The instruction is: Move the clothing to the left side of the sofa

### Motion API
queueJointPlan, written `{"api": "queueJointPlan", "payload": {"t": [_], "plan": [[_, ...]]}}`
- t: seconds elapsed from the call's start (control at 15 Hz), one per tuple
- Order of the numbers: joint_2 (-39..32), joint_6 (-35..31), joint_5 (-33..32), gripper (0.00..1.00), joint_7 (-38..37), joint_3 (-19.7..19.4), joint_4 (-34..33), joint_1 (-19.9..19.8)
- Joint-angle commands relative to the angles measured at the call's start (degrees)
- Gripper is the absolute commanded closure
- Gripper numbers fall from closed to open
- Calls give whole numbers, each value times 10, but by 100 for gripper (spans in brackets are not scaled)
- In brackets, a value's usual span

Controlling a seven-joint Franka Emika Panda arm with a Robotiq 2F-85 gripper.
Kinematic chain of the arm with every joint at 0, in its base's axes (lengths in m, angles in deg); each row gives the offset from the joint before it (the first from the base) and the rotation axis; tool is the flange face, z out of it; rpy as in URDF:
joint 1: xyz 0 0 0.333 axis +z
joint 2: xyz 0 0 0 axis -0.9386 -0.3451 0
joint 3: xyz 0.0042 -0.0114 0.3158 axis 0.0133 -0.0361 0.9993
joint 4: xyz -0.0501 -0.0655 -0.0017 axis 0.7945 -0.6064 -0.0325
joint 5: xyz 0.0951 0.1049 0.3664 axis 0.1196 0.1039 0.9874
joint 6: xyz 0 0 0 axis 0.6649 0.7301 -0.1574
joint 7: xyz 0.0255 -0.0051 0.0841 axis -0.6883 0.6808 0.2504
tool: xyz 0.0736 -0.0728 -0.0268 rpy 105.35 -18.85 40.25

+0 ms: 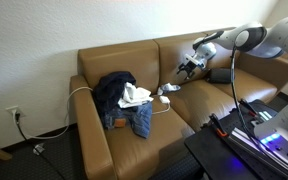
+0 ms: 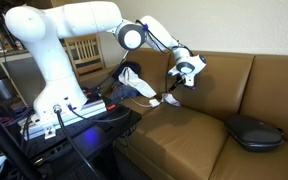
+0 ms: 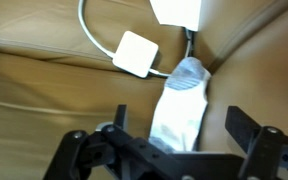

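Arm [image 2: 74,25] enters from the upper right of the frame and its wrist tips downward. The claw [image 2: 184,77] hangs over the middle of the sofa [image 1: 184,112], jaws spread wide and empty. In the wrist view the claw [image 3: 178,114] sits above a white cloth [image 3: 181,92] lying on the leather; contact is unclear. A square adapter [image 3: 136,52] and cable [image 3: 92,30] lie to its upper left. The clothing [image 1: 122,100] is heaped on the seat at frame left, apart from the claw. A black case [image 1: 221,75] sits on the right seat. Wall outlet [image 1: 14,113] at lower left, dark carpet [image 1: 44,160].
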Motion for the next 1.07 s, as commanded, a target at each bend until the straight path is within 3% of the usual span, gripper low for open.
{"api": "queueJointPlan", "payload": {"t": [0.0, 0.4, 1.0], "plan": [[-1, 14, 0, 0, -69, -60, 25, 68], [-1, -59, -22, 0, -136, -105, 68, 151], [-1, -355, -52, 0, -166, -127, 138, 223]]}}
